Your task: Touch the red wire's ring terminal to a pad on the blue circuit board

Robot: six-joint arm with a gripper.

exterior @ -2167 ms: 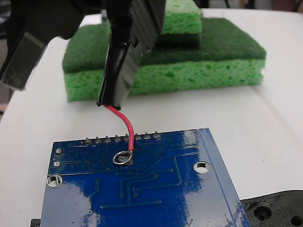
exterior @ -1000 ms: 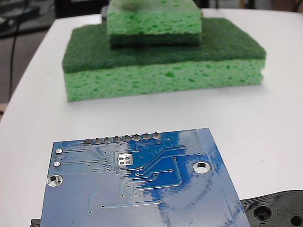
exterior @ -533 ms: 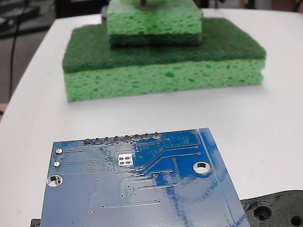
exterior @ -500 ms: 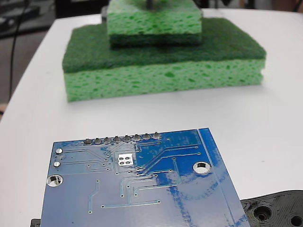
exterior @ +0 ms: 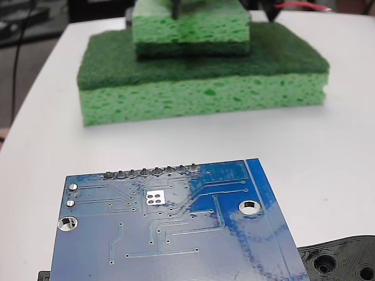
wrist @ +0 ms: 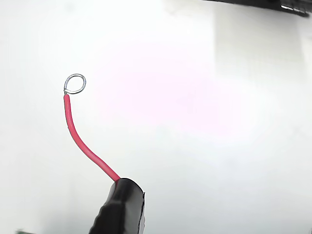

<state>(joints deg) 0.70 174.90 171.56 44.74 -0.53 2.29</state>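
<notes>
The blue circuit board [exterior: 176, 234] lies flat at the front of the fixed view, its silvery square pad [exterior: 154, 197] just below a row of grey solder pins. Far behind it, at the top edge, dark parts of my gripper [exterior: 270, 8] dip in over the green sponges, with a stretch of the red wire [exterior: 307, 6] running off to the right. In the wrist view the red wire [wrist: 80, 141] curves up out of a black sleeve [wrist: 122, 207] to the ring terminal [wrist: 75, 84], which hangs over bare white table. The jaws themselves are hidden.
Two stacked green sponges [exterior: 199, 76] stand at the back of the white table [exterior: 328, 152], between the gripper and the board. A black plastic part with holes [exterior: 343, 260] lies at the board's right front corner. The table's left edge [exterior: 26, 99] runs diagonally.
A dark gripper part at the top edge has come lower and shifted left. A second dark part and the red wire have entered at the top right. The board has not moved.
</notes>
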